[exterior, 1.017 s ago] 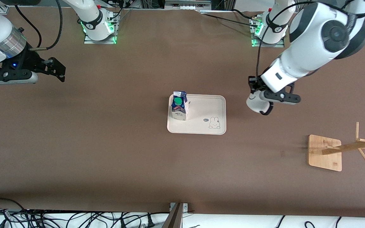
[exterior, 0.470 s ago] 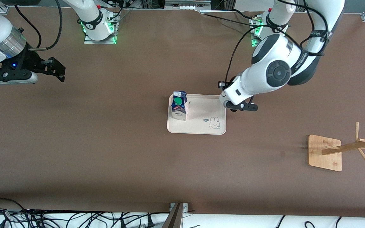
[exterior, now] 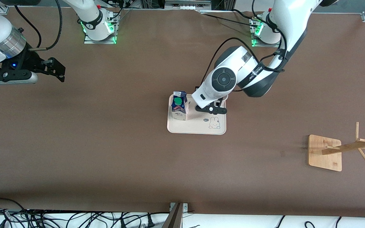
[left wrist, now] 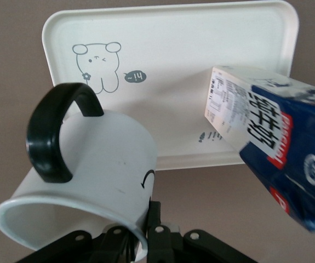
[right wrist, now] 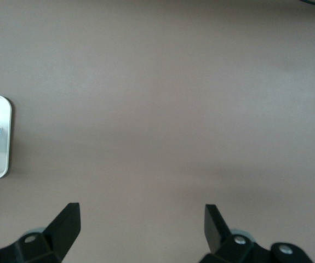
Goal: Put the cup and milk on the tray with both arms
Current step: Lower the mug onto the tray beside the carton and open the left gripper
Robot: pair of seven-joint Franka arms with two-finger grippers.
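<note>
The milk, a dark blue and cream carton with a green cap, stands upright on the cream tray, at the tray's end toward the right arm. My left gripper hangs over the tray beside the milk. In the left wrist view it is shut on the rim of the white cup, whose black handle sticks out, above the tray next to the milk. The arm hides the cup in the front view. My right gripper waits open over bare table.
A wooden stand with slanted pegs sits toward the left arm's end, nearer the front camera than the tray. Cables lie along the table's near edge. Brown table surrounds the tray on all sides.
My left arm has carried the cup from over the table beside the tray to over the tray, close to the milk. The right arm has not moved.
</note>
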